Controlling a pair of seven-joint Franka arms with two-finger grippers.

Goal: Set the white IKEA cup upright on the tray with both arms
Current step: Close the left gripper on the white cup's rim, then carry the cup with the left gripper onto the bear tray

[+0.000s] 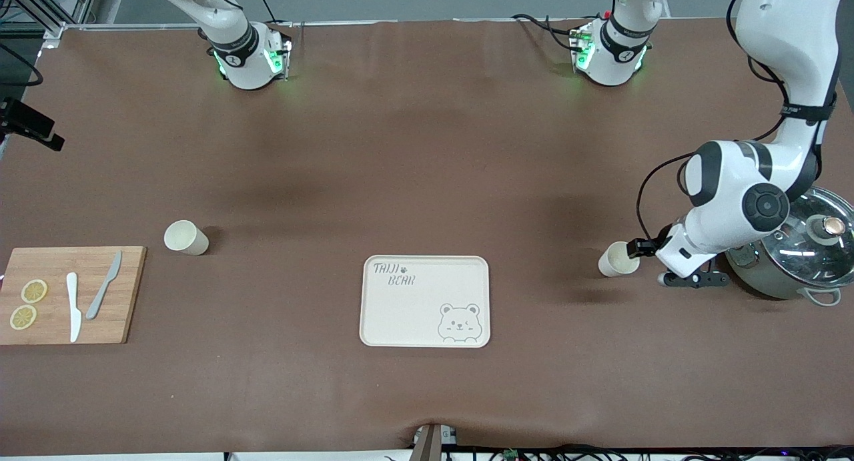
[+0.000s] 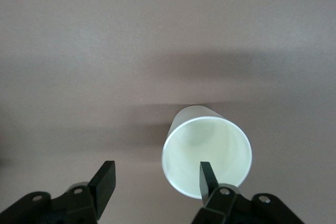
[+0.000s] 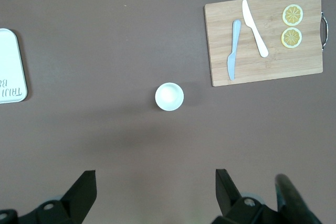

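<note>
The cream tray with the bear drawing lies nearer the front camera at mid table, with nothing on it; its edge shows in the right wrist view. One white cup stands toward the left arm's end. My left gripper is low at this cup and open. In the left wrist view one fingertip shows over the cup's mouth, and the other is outside its wall. A second white cup stands upright toward the right arm's end. My right gripper is open and empty, high above the table near that cup.
A steel pot with a glass lid stands close beside the left arm's wrist. A wooden cutting board with two knives and two lemon slices lies at the right arm's end, also in the right wrist view.
</note>
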